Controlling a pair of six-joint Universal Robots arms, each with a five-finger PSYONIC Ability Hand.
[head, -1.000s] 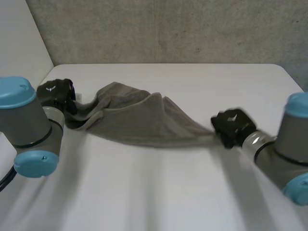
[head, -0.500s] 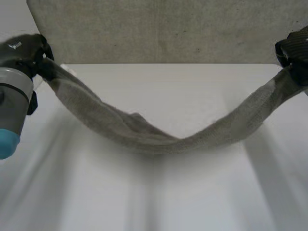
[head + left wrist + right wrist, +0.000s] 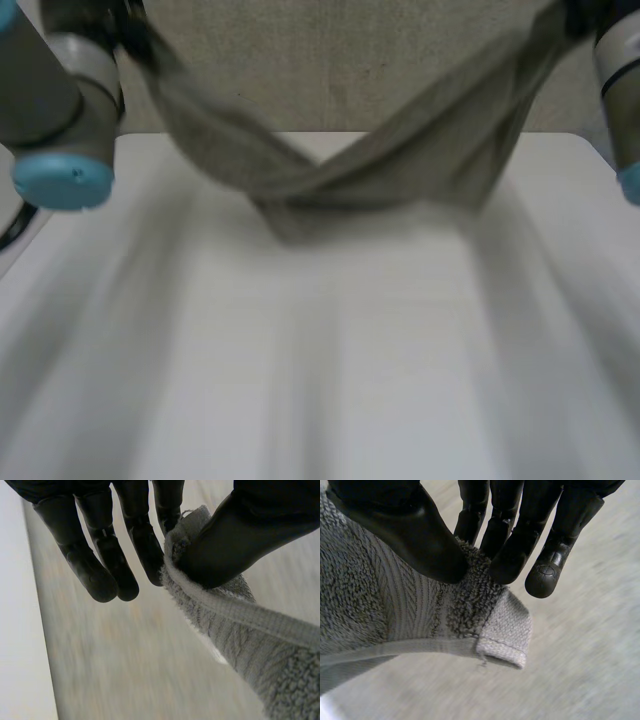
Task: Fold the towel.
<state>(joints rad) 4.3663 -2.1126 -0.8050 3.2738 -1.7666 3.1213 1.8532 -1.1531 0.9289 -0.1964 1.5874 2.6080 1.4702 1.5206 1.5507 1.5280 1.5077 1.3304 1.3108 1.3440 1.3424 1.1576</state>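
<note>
so the towel [image 3: 400, 160] is up in the air, slung between the two arms and sagging in a twisted V; its lowest bunch hangs over the far part of the white table [image 3: 350, 380], can't tell if it actually touches; left hand [image 3: 100, 555] has one end pinched, thumb pressing the hemmed edge against the nearest of its fingers [image 3: 145, 550], the others straight with nothing in them; right hand [image 3: 410, 530] is doing the same at the other end, thumb clamping the terry against the straight fingers, just beside a corner with a flat hem band; in the head view the left arm [image 3: 60, 100] is up high on one side and the right arm [image 3: 620, 90] on the other, towel running up to each; the left stretch looks rope-like, the right one hangs as a wider sheet; grey wall [image 3: 330, 60] behind it all
</note>
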